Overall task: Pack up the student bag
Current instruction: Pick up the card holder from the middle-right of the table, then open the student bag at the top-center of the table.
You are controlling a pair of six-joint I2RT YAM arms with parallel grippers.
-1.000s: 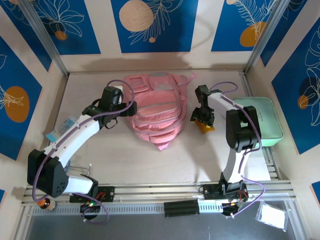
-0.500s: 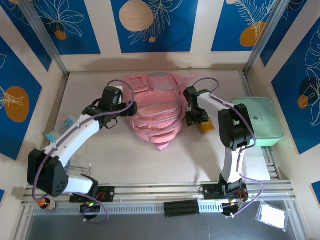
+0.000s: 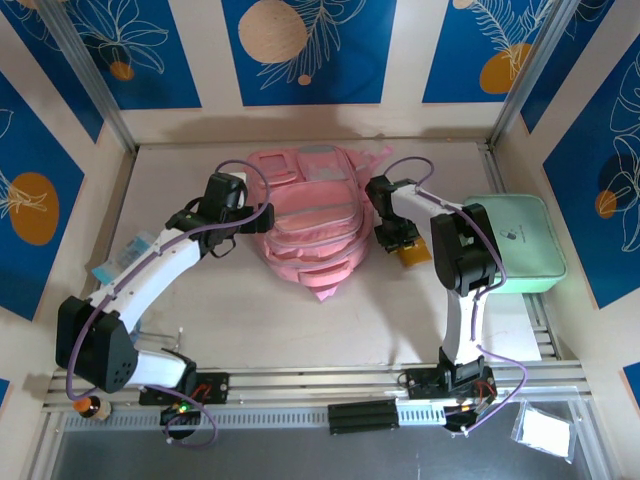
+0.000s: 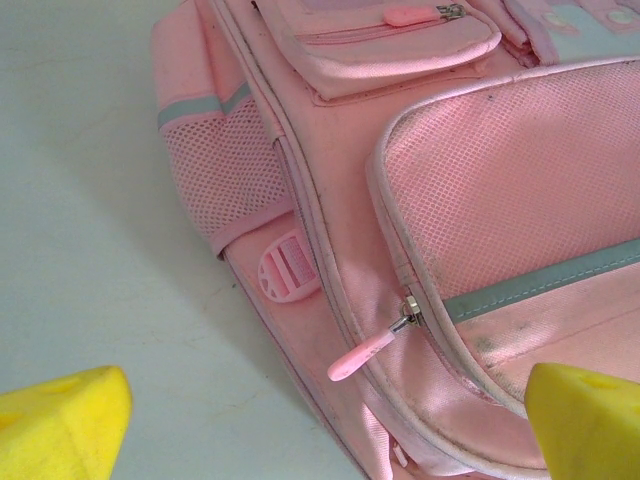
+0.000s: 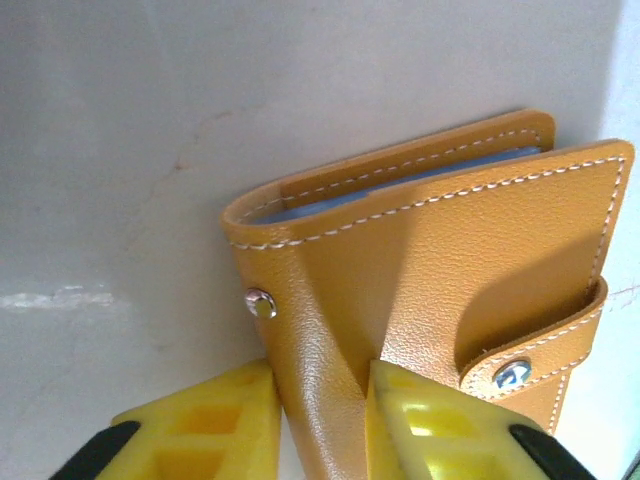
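Right end effector [image 5: 320, 400] pinches a tan leather wallet [image 5: 430, 250] just beside the student bag [image 3: 310, 220]. Left end effector [image 4: 320, 425] is spread wide, empty, by the bag's zip pull [image 4: 362, 352].

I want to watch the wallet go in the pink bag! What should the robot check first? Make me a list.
1. Right end effector grips the wallet: ok, the leather is pinched from both sides.
2. Wallet lifted off the table: cannot tell.
3. Bag open for packing: not ok, the zips in view look shut.
4. Left end effector free to help: ok, open, holding nothing, at the bag's side.
5. Wallet close to the bag: ok, just beside it.
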